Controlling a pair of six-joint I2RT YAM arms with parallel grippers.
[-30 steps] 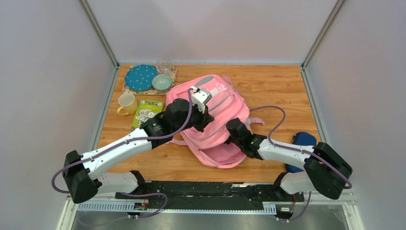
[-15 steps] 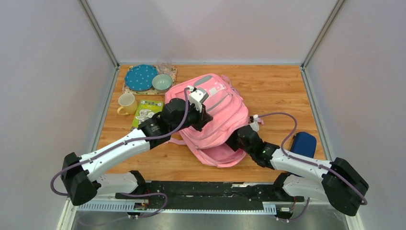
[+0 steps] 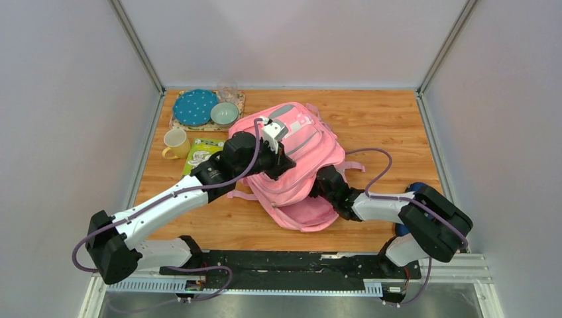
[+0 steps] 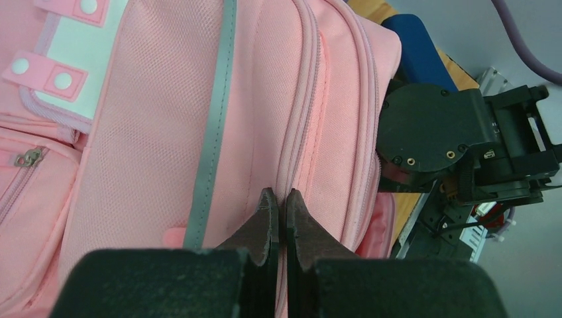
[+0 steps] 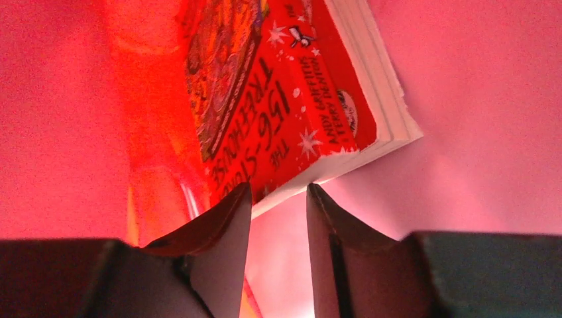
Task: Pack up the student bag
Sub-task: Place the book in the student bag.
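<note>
Weave of student bag (image 4: 152, 132) under closed left fingers (image 4: 266, 222); right fingers (image 5: 225, 238) parted before glossy book (image 5: 278, 99)

Left arm (image 3: 166, 199) and right arm (image 3: 381, 207) touch the student bag (image 3: 321, 156) (pink, grey-striped).

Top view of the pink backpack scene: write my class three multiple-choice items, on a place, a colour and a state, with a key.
1. Where does the yellow mug stand? A. right of the backpack B. left of it C. on it
2. What colour is the dotted plate? A. blue B. red C. white
3. The left gripper is: A. wide open B. holding the mug C. shut on the backpack
Key: B, the mug stands off its left side; A, blue with pale dots; C, it pinches the backpack's fabric.
</note>
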